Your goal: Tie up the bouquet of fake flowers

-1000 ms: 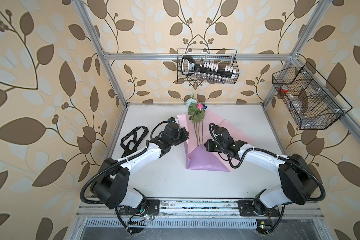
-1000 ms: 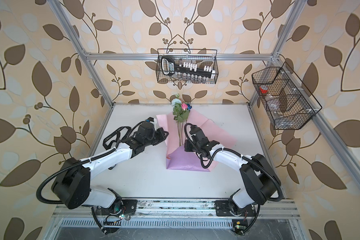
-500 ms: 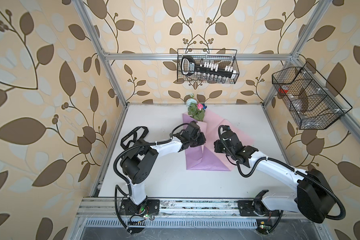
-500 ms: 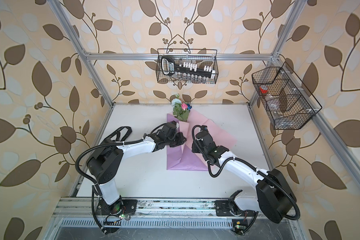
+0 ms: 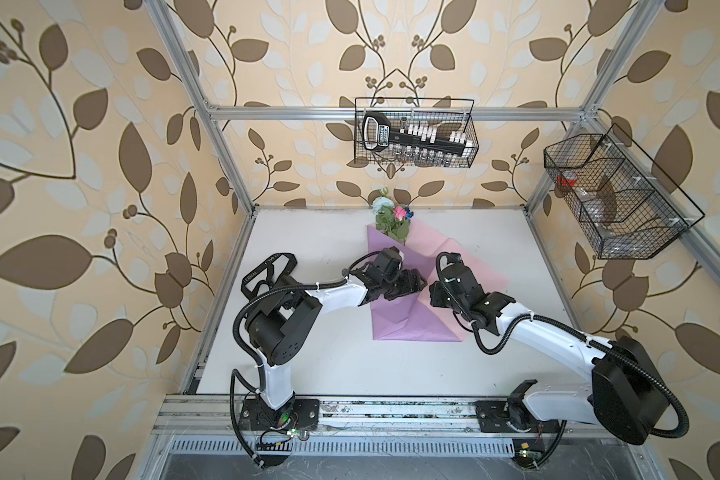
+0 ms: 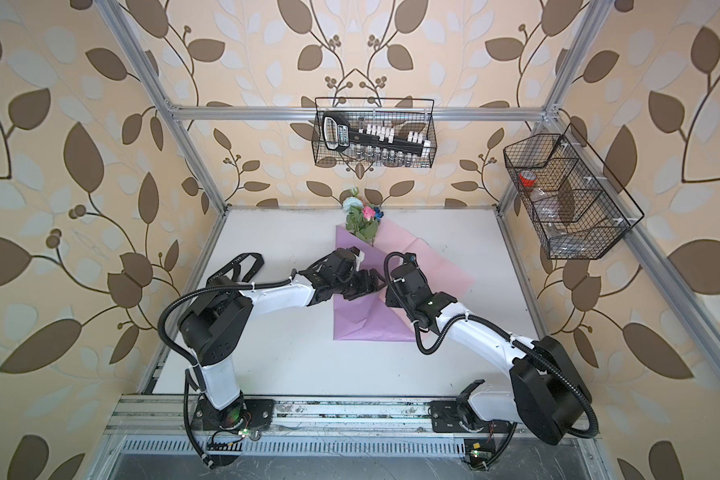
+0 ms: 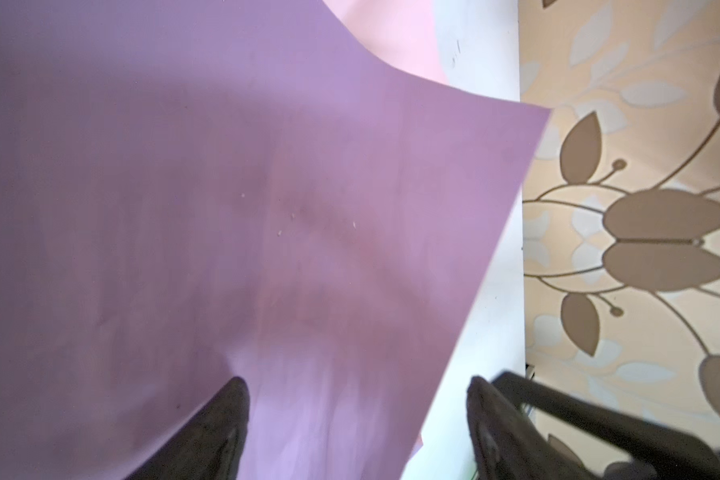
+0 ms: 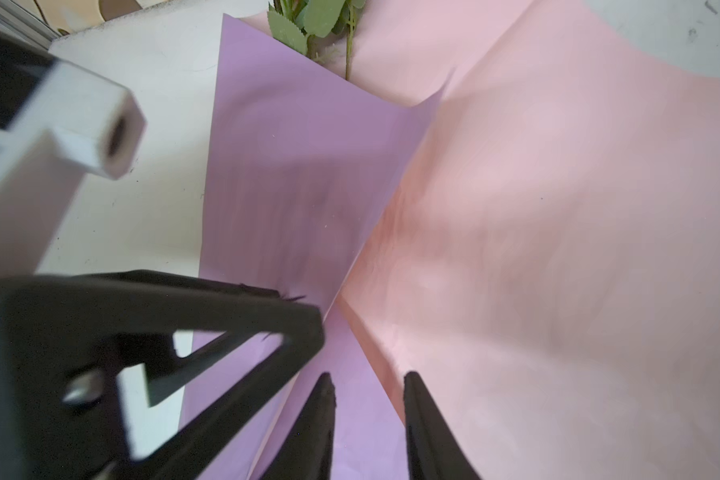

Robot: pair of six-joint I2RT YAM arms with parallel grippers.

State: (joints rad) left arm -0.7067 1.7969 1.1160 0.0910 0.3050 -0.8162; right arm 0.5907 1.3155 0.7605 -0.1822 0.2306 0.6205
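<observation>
Far left: black ribbon (image 5: 267, 270) with white lettering is looped on the surface (image 5: 329, 365), partly hidden behind the left arm (image 5: 283, 328). The left tool (image 7: 356, 415) is held spread wide over the folded lilac sheet (image 5: 395, 320); nothing is pinched.

Centre: the bouquet of fake flowers (image 5: 391, 216) is laid on the surface with its blooms toward the back wall. The stems are covered by the lilac flap and, in both top views, by the left wrist. The pink sheet (image 5: 479, 266) is spread out to the right beneath it.

The right tool (image 8: 366, 378) is set just beside the left one at the lilac/pink seam. Its fingers are parted narrowly, the pink edge is seen in the gap, and no clamping is seen. In the top views its tips are blocked by its own wrist.

One wire basket (image 5: 414, 133) with a black holder is hung on the back wall. A second wire basket (image 5: 616, 199) is hung on the right wall.
</observation>
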